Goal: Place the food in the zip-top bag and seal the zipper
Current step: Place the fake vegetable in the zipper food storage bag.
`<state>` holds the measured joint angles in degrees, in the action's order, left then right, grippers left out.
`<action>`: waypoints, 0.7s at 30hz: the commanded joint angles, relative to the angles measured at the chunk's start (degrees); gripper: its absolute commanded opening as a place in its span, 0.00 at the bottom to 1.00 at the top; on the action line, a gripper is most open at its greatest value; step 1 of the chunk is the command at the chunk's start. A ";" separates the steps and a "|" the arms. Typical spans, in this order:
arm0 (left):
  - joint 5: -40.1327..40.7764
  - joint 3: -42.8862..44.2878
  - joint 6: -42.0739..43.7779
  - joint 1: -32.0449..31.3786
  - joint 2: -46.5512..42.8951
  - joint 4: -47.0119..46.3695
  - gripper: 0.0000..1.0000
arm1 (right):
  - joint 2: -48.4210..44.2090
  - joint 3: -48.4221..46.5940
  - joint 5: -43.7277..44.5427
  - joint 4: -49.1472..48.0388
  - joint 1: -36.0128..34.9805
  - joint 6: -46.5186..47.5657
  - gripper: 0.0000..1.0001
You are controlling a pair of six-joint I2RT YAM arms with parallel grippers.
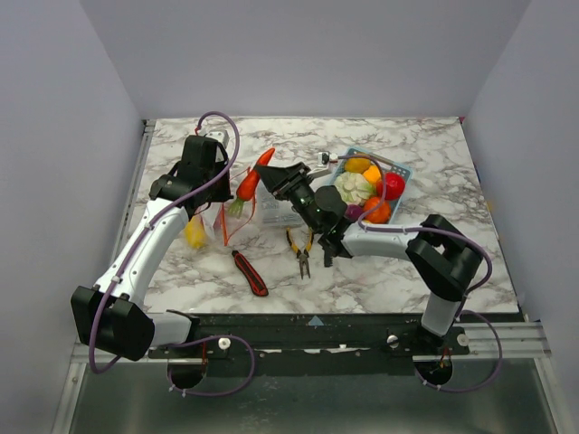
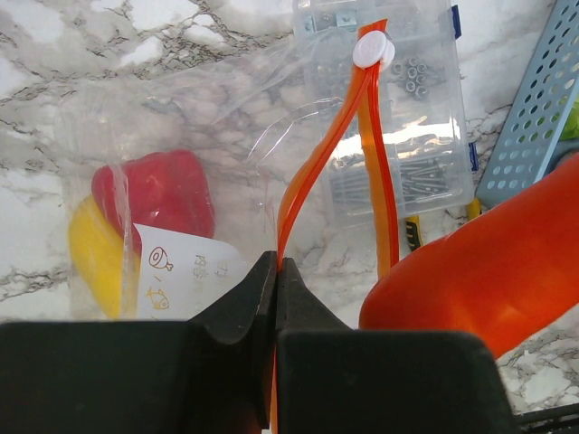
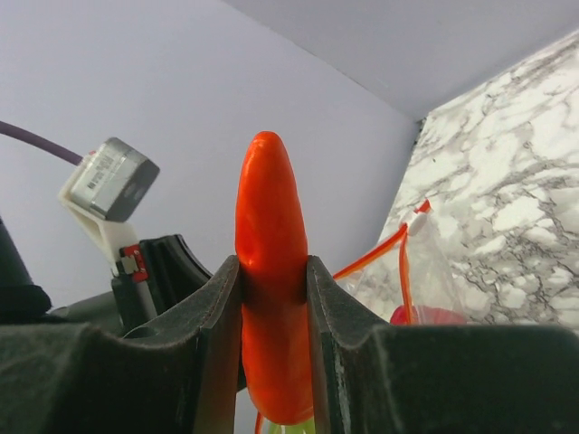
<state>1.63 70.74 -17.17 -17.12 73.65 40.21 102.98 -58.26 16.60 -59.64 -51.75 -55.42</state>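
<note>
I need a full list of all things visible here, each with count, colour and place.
zip-top bag: one, clear; table's left half.
zipper: one, red-orange, white slider; open.
carrot: one, orange, green top; near the bag's mouth.
red pepper: one, red; inside the bag.
yellow piece: one, yellow; inside the bag.
basket: one, light blue; right of centre.
toy food pieces: about six, yellow, orange, white, red, purple; in the basket.
compartment box: one, clear; between bag and basket.
pliers: one, yellow handles; near centre.
utility knife: one, red-black; left of pliers.
left tool: one, black; shut on zipper.
right tool: one, black; shut on carrot.
</note>
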 commanded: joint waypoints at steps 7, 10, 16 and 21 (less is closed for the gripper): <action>-1.10 -0.56 -0.32 -0.19 -0.88 -0.96 0.00 | 1.88 0.12 6.81 4.99 -5.39 3.90 0.18; -1.10 -0.60 -0.32 -0.19 -1.04 -1.01 0.00 | 1.58 -0.03 6.50 6.65 -6.45 5.37 0.36; -0.96 -0.52 -0.32 -0.20 -1.21 -0.96 0.00 | -0.50 -0.40 4.28 11.83 -6.53 6.47 0.70; -0.84 -0.66 -0.32 -0.19 -1.25 -1.01 0.00 | -2.11 -2.71 4.77 18.40 -6.57 7.94 0.71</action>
<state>1.61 70.74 -17.17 -17.12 73.63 39.99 103.48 -58.61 20.36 -47.29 -58.13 -49.76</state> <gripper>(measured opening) 0.012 0.708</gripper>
